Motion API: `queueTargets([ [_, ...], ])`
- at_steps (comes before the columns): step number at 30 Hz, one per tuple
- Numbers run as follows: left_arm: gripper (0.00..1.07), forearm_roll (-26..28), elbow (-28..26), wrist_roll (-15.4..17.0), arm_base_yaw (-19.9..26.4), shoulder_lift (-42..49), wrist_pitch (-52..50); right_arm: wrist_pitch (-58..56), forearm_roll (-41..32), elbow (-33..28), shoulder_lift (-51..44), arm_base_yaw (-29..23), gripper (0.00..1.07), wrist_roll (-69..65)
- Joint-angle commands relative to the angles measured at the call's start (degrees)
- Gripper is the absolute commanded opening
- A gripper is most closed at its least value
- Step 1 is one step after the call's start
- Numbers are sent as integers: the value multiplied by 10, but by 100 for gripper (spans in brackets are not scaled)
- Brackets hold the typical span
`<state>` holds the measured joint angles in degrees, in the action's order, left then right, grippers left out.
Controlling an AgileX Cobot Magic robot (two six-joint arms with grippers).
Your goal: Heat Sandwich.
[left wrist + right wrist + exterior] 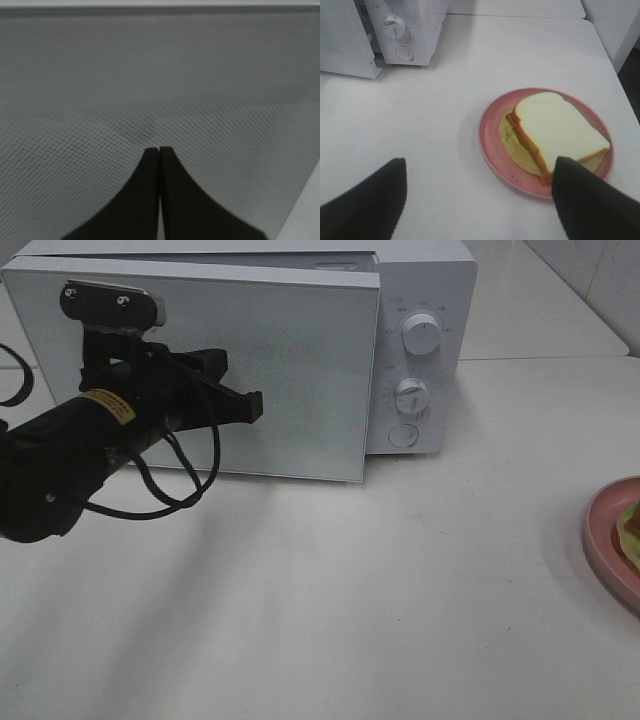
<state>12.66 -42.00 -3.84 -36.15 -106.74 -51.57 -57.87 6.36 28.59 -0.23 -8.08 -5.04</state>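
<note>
The sandwich (555, 130), white bread with a tan crust and pale green filling, lies on a round pink plate (492, 145) at the table's right edge (605, 530). My right gripper (480, 170) hovers open just short of the plate with nothing between its fingers; the exterior view does not show it. The white microwave (420, 300) stands at the back, and its door (300, 370) is ajar, with the right edge swung forward. My left gripper (255, 407) is shut and empty. Its tips (159, 150) point at the door's mesh face, very close to it.
Two knobs (420, 335) and a round button (402, 435) sit on the microwave's panel. A black cable (170, 495) hangs from the left arm over the table. White table surface stretches between the microwave and the plate.
</note>
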Motion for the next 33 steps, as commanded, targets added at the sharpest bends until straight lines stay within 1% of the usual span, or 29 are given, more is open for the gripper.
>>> queueTargets([
  [1,0,11,-43,-8,-14,-18,15,8,1,0,-16,5,75,5],
  [3,0,15,-60,-12,-19,-28,15,8,1,0,-16,5,75,5],
  [4,0,19,-78,-14,-22,-37,16,8,1,0,-16,5,75,5],
  [5,0,19,-78,-14,-22,-37,16,8,1,0,-16,5,75,5],
  [7,0,19,-97,-14,-22,-46,22,8,1,0,-16,5,75,5],
  [9,0,26,-129,-14,-22,-61,41,8,1,0,-16,5,75,5],
  [10,0,26,-129,-14,-22,-61,41,8,1,0,-16,5,75,5],
  [13,0,37,-159,-17,-22,-74,53,8,1,0,-16,5,75,5],
  [14,0,41,-176,-24,-22,-81,60,8,1,0,-16,5,75,5],
  [17,0,50,-193,-32,-21,-87,68,8,1,0,-16,5,75,6],
  [18,0,61,-210,-45,-21,-95,78,8,1,0,-16,5,75,6],
  [19,0,61,-210,-45,-21,-95,78,8,1,0,-16,5,75,6],
  [21,0,70,-223,-57,-21,-104,80,8,1,0,-16,5,75,6],
  [23,0,83,-242,-57,-21,-113,86,8,1,0,-16,5,75,6],
  [26,0,85,-245,-57,-21,-115,91,8,1,0,-16,5,75,6],
  [29,0,81,-237,-57,-27,-105,98,8,1,0,-16,5,75,6],
  [31,0,80,-223,-57,-28,-96,106,8,1,0,-16,5,75,6],
  [33,0,79,-190,-57,-36,-74,120,8,1,0,-16,5,75,6],
])
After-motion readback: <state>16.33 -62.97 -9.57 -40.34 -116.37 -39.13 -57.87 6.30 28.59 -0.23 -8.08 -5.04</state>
